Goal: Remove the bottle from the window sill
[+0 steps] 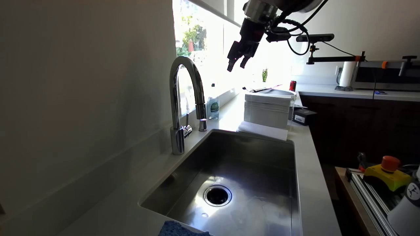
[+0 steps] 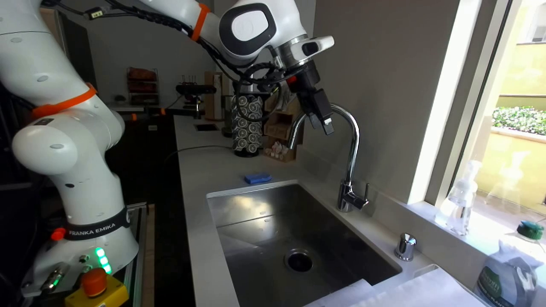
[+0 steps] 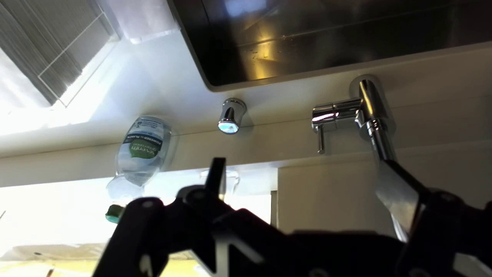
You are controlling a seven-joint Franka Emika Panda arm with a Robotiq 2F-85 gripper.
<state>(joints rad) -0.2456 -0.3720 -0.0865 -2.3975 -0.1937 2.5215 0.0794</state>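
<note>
A see-through pump bottle with a pale top (image 2: 459,206) stands upright, long axis vertical, on the bright, narrow window sill (image 2: 486,239), near the sill's end corner, where a plain grey wall (image 2: 384,106) begins. It lies below my black two-fingered gripper (image 1: 236,68) and towards the large window (image 2: 512,145); in the wrist view its lower part shows just past one fingertip (image 3: 217,171), which partly hides it. My jaws are apart with nothing between them, well above the pale grey worktop (image 1: 313,183); mine is the only arm, and I judge the move to be down and windowward, fingers straddling the body. Near the bottle, at the worktop's back edge in front of the sill, stands a clear dish-soap bottle with a green cap (image 2: 507,277). On the opposite side, a tall chrome faucet (image 1: 175,101) rises behind the steel sink (image 1: 262,149), leaving me what looks like a workable gap.
</note>
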